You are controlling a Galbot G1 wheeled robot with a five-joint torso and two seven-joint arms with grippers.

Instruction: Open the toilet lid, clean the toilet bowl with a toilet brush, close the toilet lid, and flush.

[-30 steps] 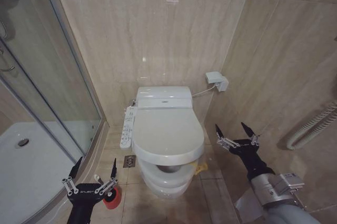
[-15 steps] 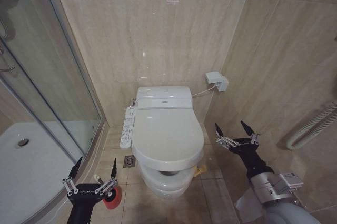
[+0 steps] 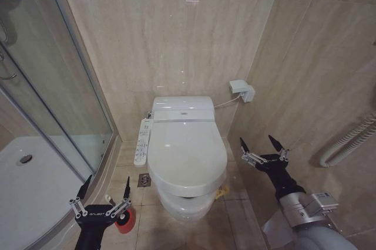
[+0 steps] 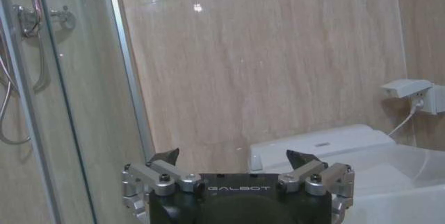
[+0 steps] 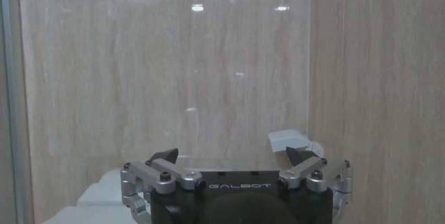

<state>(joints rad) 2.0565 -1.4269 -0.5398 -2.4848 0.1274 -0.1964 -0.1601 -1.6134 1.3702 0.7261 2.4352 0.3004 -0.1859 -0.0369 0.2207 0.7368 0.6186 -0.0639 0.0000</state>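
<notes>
The toilet lid point(image 3: 187, 155) lies nearly shut over the toilet bowl point(image 3: 185, 208) against the tiled back wall, with the left gripper point(image 3: 104, 192) and right gripper point(image 3: 262, 145) hovering either side, jaws spread, holding nothing.

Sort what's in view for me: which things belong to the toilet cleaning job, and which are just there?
Job: toilet lid, down; toilet bowl; red toilet brush holder; left gripper and right gripper, both open and empty.

Just there: control panel, wall socket, shower tray, hose.
</notes>
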